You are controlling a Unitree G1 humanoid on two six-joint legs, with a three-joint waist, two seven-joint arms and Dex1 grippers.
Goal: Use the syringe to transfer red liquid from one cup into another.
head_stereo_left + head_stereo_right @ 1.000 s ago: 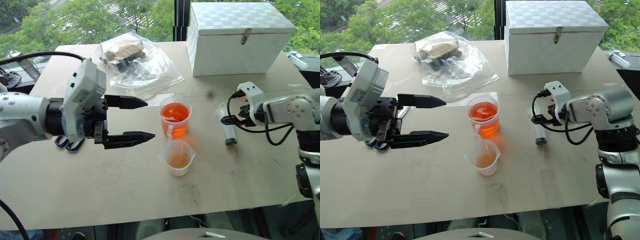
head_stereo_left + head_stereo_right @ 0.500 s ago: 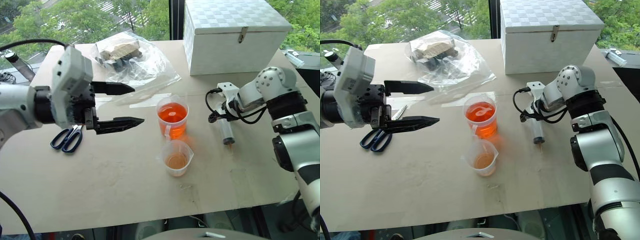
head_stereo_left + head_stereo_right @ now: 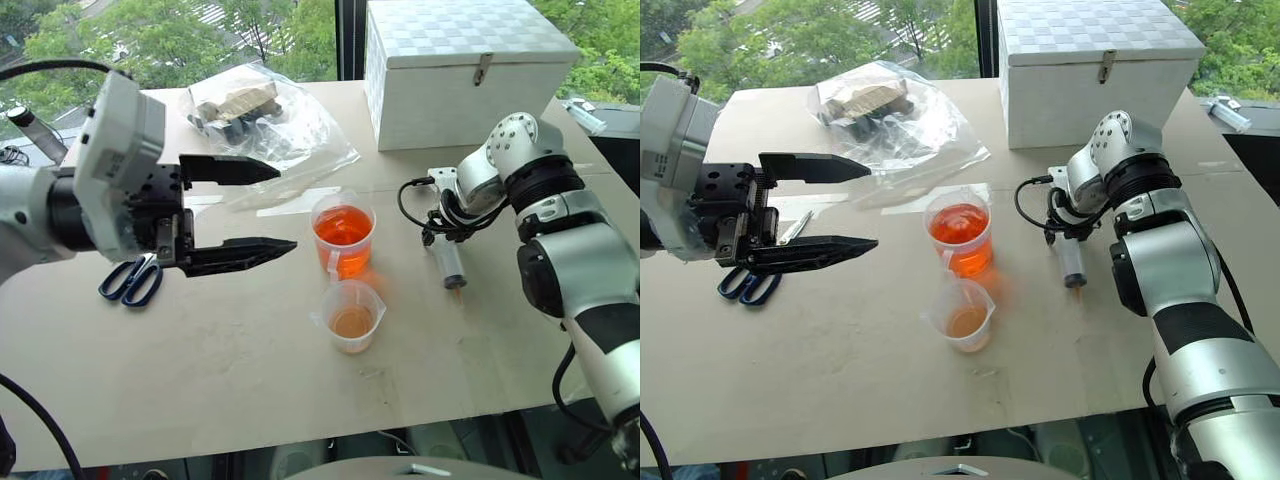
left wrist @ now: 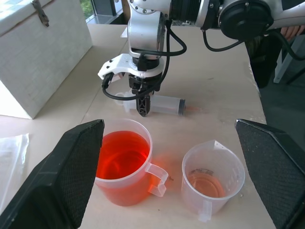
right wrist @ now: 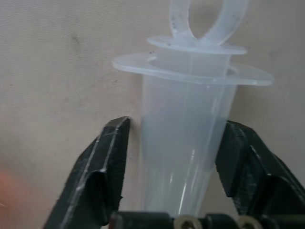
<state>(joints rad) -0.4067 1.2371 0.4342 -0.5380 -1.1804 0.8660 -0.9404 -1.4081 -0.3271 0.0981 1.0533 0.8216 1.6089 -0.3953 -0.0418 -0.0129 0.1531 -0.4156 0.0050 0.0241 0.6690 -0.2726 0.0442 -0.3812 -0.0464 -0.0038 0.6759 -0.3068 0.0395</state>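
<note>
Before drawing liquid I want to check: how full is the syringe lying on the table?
Apparently empty: the syringe barrel looks clear, plunger pushed in, while red liquid fills the handled cup.

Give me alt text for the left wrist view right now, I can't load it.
The right gripper points down onto the syringe lying flat on the table, fingers closing around its barrel. Nearer, between the left gripper's open black fingers, stand a handled cup of red liquid and a spouted cup with a shallow orange layer; a white box sits beside.
</note>
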